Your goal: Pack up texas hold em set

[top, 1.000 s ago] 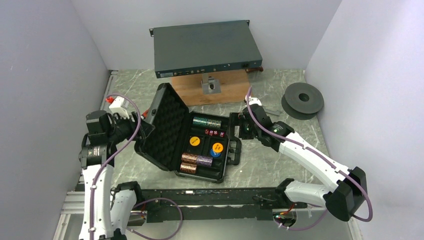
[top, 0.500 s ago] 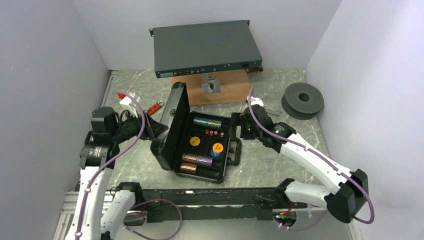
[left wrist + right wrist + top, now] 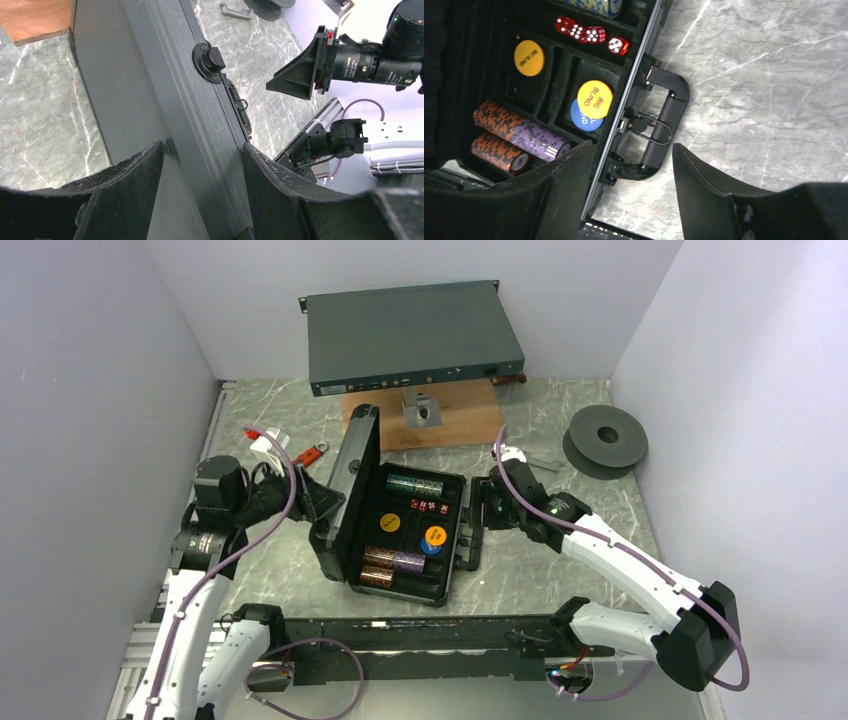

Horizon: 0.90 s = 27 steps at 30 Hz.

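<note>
The black case (image 3: 440, 585) lies open mid-table, its lid (image 3: 352, 468) standing almost upright. In its tray are chip stacks (image 3: 392, 560), red dice (image 3: 428, 505), a yellow disc (image 3: 389, 523) and a yellow disc over a blue one (image 3: 433, 537). My left gripper (image 3: 318, 502) is open, fingers spread against the lid's outer face (image 3: 150, 90). My right gripper (image 3: 478, 508) is open and straddles the case's front wall: one finger over the tray, the other outside the handle (image 3: 664, 125). The right wrist view shows the dice (image 3: 586, 33), discs (image 3: 594, 99) and chip stacks (image 3: 521, 134).
A grey-blue rack unit (image 3: 412, 335) rests on a wooden block (image 3: 450, 425) at the back. A dark grey spool (image 3: 604, 438) lies at the right. A white plug (image 3: 268, 448) and a red-handled tool (image 3: 312, 452) lie left of the lid.
The lid has swung from leaning open leftward to nearly upright, with my left gripper following it rightward. My right gripper moved down over the handle side and its jaws narrowed.
</note>
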Tool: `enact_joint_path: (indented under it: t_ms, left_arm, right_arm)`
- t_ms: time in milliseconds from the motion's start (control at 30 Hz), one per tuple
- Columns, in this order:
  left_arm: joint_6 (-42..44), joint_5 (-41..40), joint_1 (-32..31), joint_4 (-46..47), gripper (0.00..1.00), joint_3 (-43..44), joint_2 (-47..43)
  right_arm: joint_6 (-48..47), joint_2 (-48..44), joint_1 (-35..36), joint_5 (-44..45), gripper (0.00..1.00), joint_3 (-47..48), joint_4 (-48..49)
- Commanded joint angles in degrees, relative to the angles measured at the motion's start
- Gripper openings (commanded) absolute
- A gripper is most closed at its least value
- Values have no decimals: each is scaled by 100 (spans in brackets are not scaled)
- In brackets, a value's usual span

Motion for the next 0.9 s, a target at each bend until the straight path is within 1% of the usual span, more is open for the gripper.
enact_joint_path:
  t_ms: [0, 33, 100, 267, 400, 667, 867]
  left_arm:
    - [-201, -75, -236, 324, 64, -56, 28]
    - [-212, -123, -285, 336, 63, -57, 43]
    - [-222, -220, -390, 331, 62, -48, 78]
    - [-289, -508, -686, 503, 59, -185, 160]
    - [-335, -747, -897, 666, 52, -350, 238]
    - [-269, -1046, -1107, 647, 48, -450, 341]
    - [-117, -1228, -1329, 542, 47, -373, 568]
  right_arm:
    - [-36, -196, -20, -350, 58, -30, 321]
    - [-51, -203, -20, -412, 55, -30, 347]
    - [-79, -213, -20, -515, 53, -35, 420]
    - [-147, -176, -20, -823, 53, 14, 542]
    - [-188, -174, -20, -915, 53, 104, 526]
    - [-188, -249, -26, -598, 54, 143, 345]
    - [-186, -336, -21, -179, 56, 119, 89]
